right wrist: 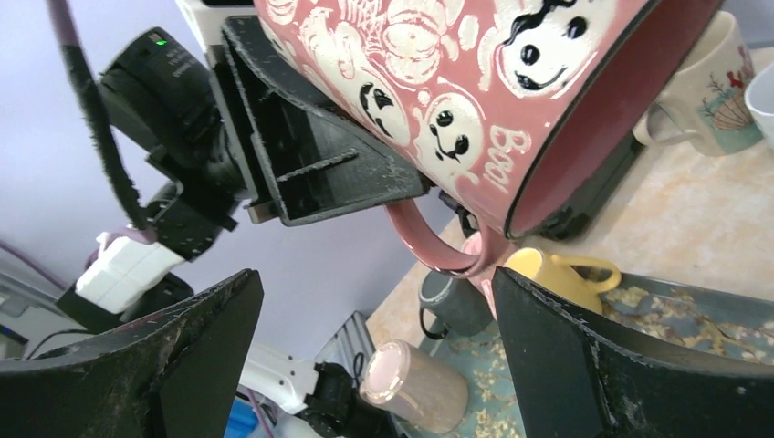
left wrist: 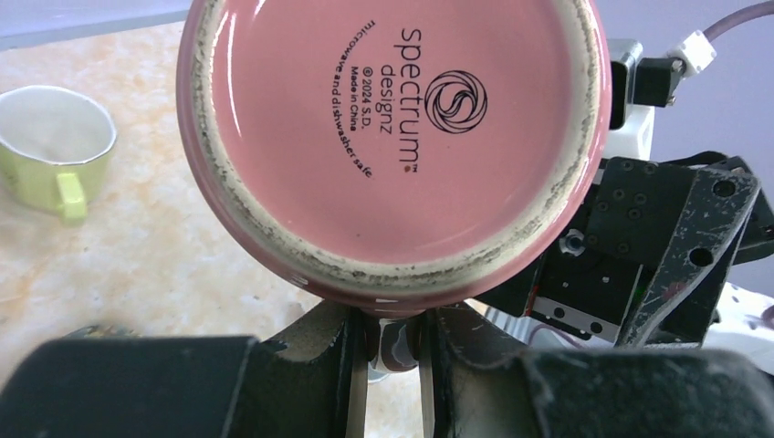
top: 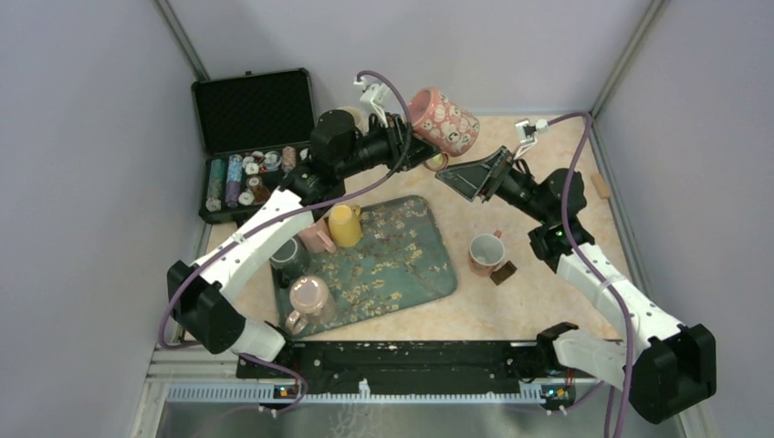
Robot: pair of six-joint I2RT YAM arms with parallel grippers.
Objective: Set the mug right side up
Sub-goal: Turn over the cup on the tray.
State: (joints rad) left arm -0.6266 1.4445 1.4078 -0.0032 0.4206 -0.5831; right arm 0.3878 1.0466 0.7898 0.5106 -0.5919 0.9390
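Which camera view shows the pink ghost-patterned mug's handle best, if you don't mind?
The right wrist view: the pink ghost-patterned ceramic mug's handle shows in profile. The left wrist view shows the base and a handle sliver between the jaws of the left gripper. The top view shows it only as a small loop by that gripper.

Reaches the left arm [top: 265, 228] from its near-left base diagonally toward the far middle, elbow bent, wrist lifted off the table. Pinches the left gripper [top: 402, 139] almost closed on the mug [top: 443, 120], carrying it aloft and tilted. Stretches the right arm [top: 593, 265] from the near-right base toward the same far middle, with the right gripper [top: 473, 173] spread wide, gripping nothing, just below the left one
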